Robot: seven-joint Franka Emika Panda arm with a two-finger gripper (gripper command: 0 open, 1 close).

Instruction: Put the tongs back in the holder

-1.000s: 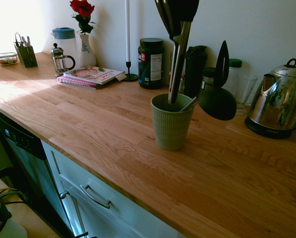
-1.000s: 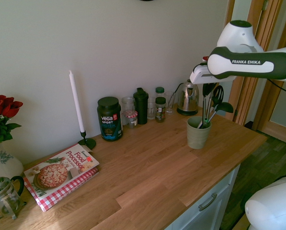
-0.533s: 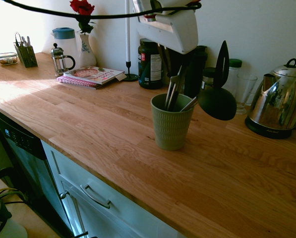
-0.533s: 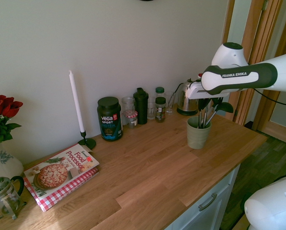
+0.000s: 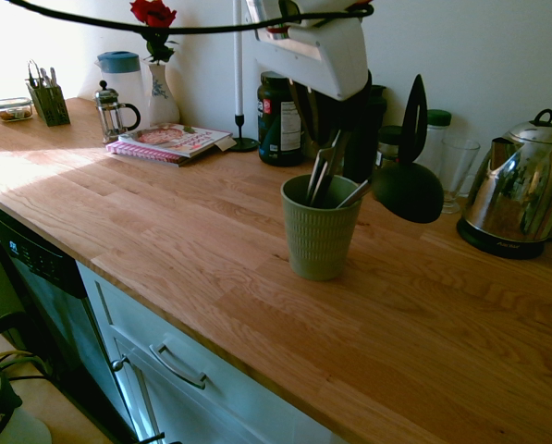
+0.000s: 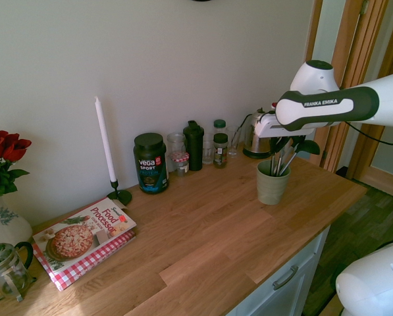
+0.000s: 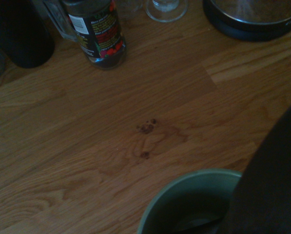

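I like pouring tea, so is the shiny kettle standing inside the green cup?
No, the kettle stands on the counter.

You have bright light washing out the wall and counter beyond the French press [image 5: 111, 111] in the first exterior view, with dimmer tones on its kettle side. The second exterior view looks evenly lit and fairly sharp; your wrist view is dark and soft.

"What do we see of the holder [image 5: 320, 242]?"
"Our sage-green, ribbed, tapering cup, upright on the wooden counter, utensil handles inside."
"And the tongs?"
"We can't tell them for certain among the slim silvery shafts in it."
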